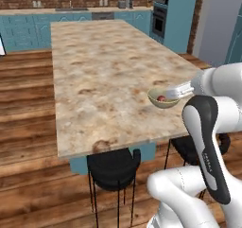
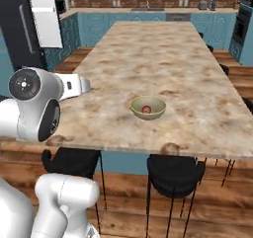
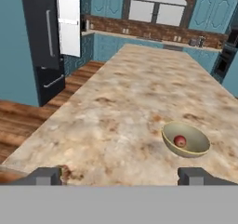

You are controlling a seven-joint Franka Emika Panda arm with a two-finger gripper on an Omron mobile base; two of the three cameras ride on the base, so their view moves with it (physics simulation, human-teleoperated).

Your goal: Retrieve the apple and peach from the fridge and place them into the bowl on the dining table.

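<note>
The olive-tan bowl [image 1: 164, 105] [image 2: 148, 116] [image 3: 197, 142] sits near the near edge of the dining table [image 1: 104, 71] [image 2: 148, 59] [image 3: 125, 102]. Inside it lies the dark red apple [image 1: 161, 99] [image 2: 147, 109] [image 3: 180, 141]. My gripper [image 3: 121, 176] hovers over the table's near edge, open and empty, its fingertips [image 3: 46, 175] spread wide. The bowl is ahead of it and to the right. The white hand [image 2: 74, 86] reaches over the table's left edge, left of the bowl. The dark fridge [image 2: 20, 29] [image 3: 46, 46] stands at the far left. The peach is out of view.
Black stools [image 1: 113, 168] [image 2: 175, 175] are tucked under the table's near end. A white panel [image 3: 69, 23] shows beside the fridge's dark front. Teal cabinets and a counter [image 2: 148, 10] line the far brick wall. Wooden floor lies between the table and the fridge.
</note>
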